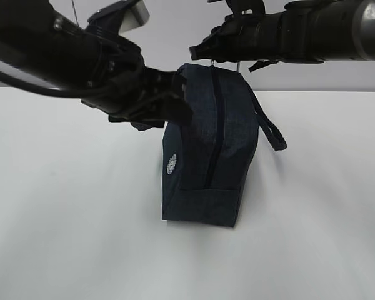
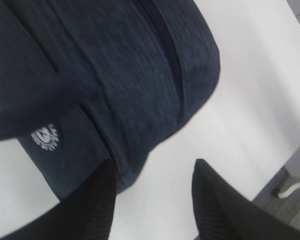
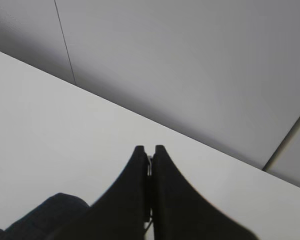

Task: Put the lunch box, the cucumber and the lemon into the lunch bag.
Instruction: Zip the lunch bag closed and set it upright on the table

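The lunch bag (image 1: 209,147) stands on the white table (image 1: 62,237), its zipper (image 1: 214,125) closed along the top and front, and the white logo (image 1: 171,164) faces my left side. My left gripper (image 2: 152,192) has its jaws apart, just beside the bag's upper part, holding nothing. My right gripper (image 1: 197,51) is above the bag's top, jaws pressed together; perhaps something thin and metallic sits between them, I cannot see it clearly.
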### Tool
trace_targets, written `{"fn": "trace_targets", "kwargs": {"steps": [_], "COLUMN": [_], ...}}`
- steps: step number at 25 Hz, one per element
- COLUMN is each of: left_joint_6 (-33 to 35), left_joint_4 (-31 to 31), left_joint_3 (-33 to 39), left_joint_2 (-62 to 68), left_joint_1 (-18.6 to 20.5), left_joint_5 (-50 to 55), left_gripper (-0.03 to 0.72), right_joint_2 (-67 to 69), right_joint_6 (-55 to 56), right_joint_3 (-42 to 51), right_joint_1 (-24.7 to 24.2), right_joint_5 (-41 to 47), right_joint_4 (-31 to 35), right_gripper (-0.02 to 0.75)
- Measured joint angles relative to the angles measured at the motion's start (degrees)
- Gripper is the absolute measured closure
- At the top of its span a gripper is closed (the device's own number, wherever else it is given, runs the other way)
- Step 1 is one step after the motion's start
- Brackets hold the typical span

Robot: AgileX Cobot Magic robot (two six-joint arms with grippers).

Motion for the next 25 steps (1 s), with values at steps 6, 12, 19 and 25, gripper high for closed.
{"fn": "trace_targets", "kwargs": {"steps": [6, 12, 19, 25], "left_joint_6": [0.0, 0.0, 0.0, 3.8], "left_joint_4": [-0.74, -0.49, -0.34, -0.44], "left_joint_3": [-6.37, -14.07, -18.03, -18.11], "left_joint_2": [3.21, 10.65, 18.03, 18.56], "left_joint_1": [4.18, 4.34, 4.94, 4.94], "left_joint_5": [1.69, 3.52, 4.24, 5.15], "left_gripper": [0.344, 0.344, 0.365, 0.608], "right_joint_2": [-0.23, -0.32, -0.32, -0.32], "right_joint_6": [0.0, 0.0, 0.0, 0.0], "right_joint_3": [0.0, -0.04, -0.04, -0.04], "right_joint_1": [0.0, 0.0, 0.0, -0.09], "right_joint_5": [0.23, 0.55, 0.94, 1.17], "right_joint_4": [0.0, 0.0, 0.0, 0.0], "right_gripper": [0.738, 0.738, 0.738, 0.738]}}
